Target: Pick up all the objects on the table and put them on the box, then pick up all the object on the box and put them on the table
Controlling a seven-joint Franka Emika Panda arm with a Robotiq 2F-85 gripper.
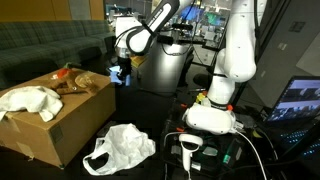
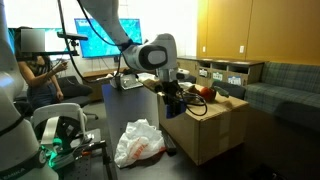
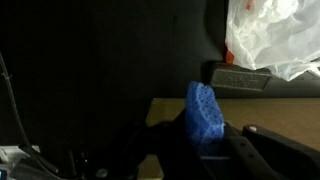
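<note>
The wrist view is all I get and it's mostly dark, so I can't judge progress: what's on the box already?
Observer: A crumpled white item lies on the box, at the end away from the pincer.
Operator: Anything nearer my blue sponge?
Observer: A red object sits on top, close to the pincer.
Operator: Anyone nearby?
Observer: One person stands near the box.
</note>
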